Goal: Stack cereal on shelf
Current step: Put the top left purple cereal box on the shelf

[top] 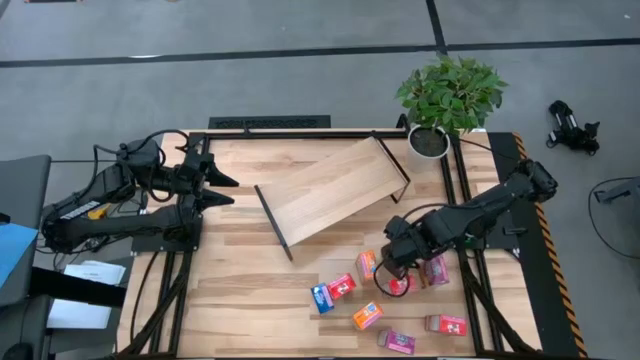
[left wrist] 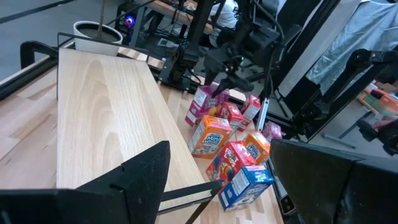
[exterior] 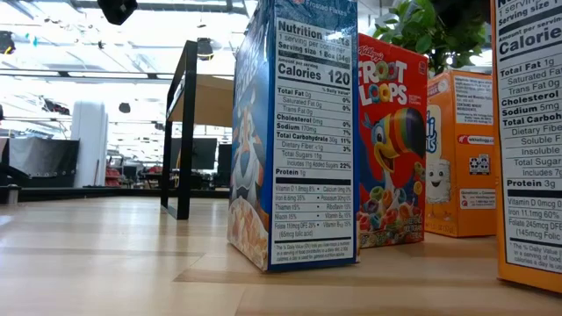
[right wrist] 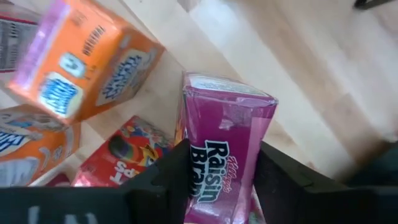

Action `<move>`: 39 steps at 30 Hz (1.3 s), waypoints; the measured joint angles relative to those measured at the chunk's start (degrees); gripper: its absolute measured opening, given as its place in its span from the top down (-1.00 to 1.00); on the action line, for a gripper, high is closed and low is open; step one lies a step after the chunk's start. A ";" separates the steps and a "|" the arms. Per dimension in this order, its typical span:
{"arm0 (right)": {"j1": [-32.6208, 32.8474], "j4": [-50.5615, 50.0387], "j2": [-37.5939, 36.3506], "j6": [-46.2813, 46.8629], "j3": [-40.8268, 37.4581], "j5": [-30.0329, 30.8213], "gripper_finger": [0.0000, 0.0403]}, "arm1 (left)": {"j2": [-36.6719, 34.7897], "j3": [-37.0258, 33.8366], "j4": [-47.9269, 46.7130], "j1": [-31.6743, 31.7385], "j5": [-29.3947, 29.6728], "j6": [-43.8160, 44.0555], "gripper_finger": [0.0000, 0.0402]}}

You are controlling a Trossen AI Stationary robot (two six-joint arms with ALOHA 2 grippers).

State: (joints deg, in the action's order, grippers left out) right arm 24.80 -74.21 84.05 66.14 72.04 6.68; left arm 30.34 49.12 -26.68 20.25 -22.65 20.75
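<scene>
Nearest the lens in my right wrist view, a magenta Kellogg's Raisin Bran box [right wrist: 225, 149] stands between my two dark fingers [right wrist: 163, 180], which press against both of its sides: my right gripper [top: 392, 268] has hold of it. In the high view that gripper sits lower right of centre, among the cereal cluster.

Around the held box I see an orange box [right wrist: 87, 59] at the upper left of the wrist view, its print too blurred to read, and a red box [right wrist: 121, 158] lying flat at the lower left.

At table height, the blue box [exterior: 294, 132] closest to the camera shows a nutrition panel reading "Calories 120". Behind it the red Froot Loops box [exterior: 392, 140] is upright, then an orange box [exterior: 461, 154] further right.

From above, the boxes crowd the lower right of the table. The shelf [top: 330, 190] lies tilted across the middle, apart from the boxes, with bare tabletop [top: 240, 290] across the lower left. A potted plant [top: 448, 95] stands at the upper right edge.

My left gripper [top: 222, 190] hangs at the left side, fingers spread wide and holding nothing, its tips just short of the shelf's end bracket.
</scene>
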 joint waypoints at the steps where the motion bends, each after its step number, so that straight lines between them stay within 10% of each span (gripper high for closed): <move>1: -0.61 -1.31 0.00 -1.11 1.15 0.04 0.15 | -0.01 0.00 0.00 -0.01 0.00 0.00 -0.34; 11: -8.28 -15.74 0.00 -14.13 16.22 1.05 0.19 | 0.00 0.00 0.00 0.00 0.14 0.00 -0.34; 25: -18.56 0.85 2.75 -49.46 31.45 1.39 0.20 | 0.04 0.00 0.00 -0.02 1.26 -0.01 -0.34; 39: -20.85 4.48 25.76 -84.66 53.71 4.96 0.20 | 0.02 0.00 -0.74 0.00 2.50 0.02 -0.34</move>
State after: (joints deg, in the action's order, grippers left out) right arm 3.95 -69.73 109.81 -18.52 125.75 11.64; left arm 30.36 49.12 -27.41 20.25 -20.15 20.78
